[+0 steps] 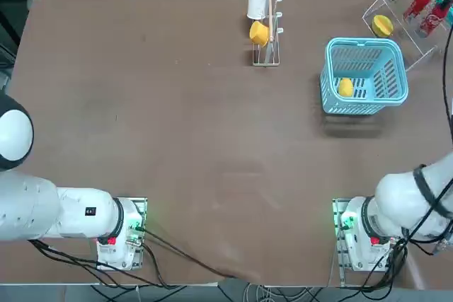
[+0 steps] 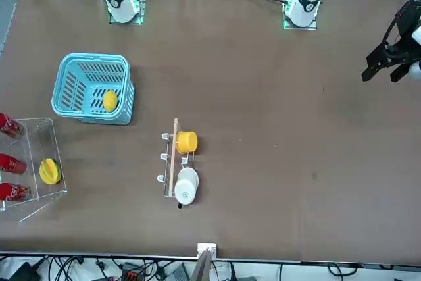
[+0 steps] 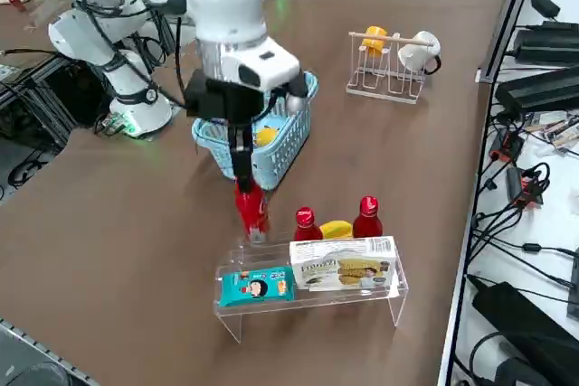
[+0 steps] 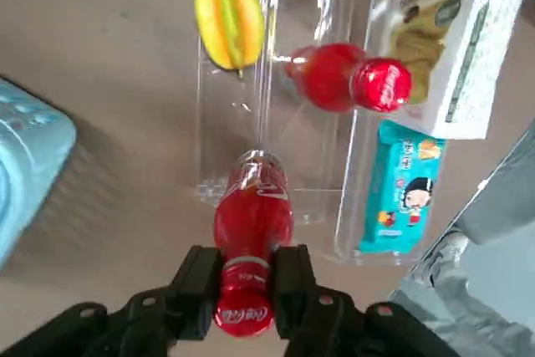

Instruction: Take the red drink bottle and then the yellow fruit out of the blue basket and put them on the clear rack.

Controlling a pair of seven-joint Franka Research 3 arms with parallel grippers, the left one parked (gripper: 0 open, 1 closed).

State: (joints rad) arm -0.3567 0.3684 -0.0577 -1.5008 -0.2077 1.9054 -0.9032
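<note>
The red drink bottle [image 4: 251, 223] is hanging upright over the near end of the clear rack [image 3: 312, 300], its base just above or touching the shelf; contact cannot be confirmed. The right gripper [image 4: 244, 283] is pinching the bottle at the neck, just below the cap, with both fingers [image 4: 201, 286] pressed against it.

To complete this step well, the bottle should probably be lowered straight down until its base is sitting flat on the shelf, clear of the rack's edge, and the fingers should spread only once it is standing unaided. The lift away should be vertical, since a sideways pull could tip the slim bottle into the one standing beside it.

The yellow fruit [image 1: 345, 88] is lying in the blue basket [image 1: 364, 49], awaiting the second transfer.

The wrist view is showing the grip and the bottle's position over the shelf. The right side view is showing the bottle's height against the rack. The top view is showing the fruit inside the basket, which the arm partly hides from the side.
</note>
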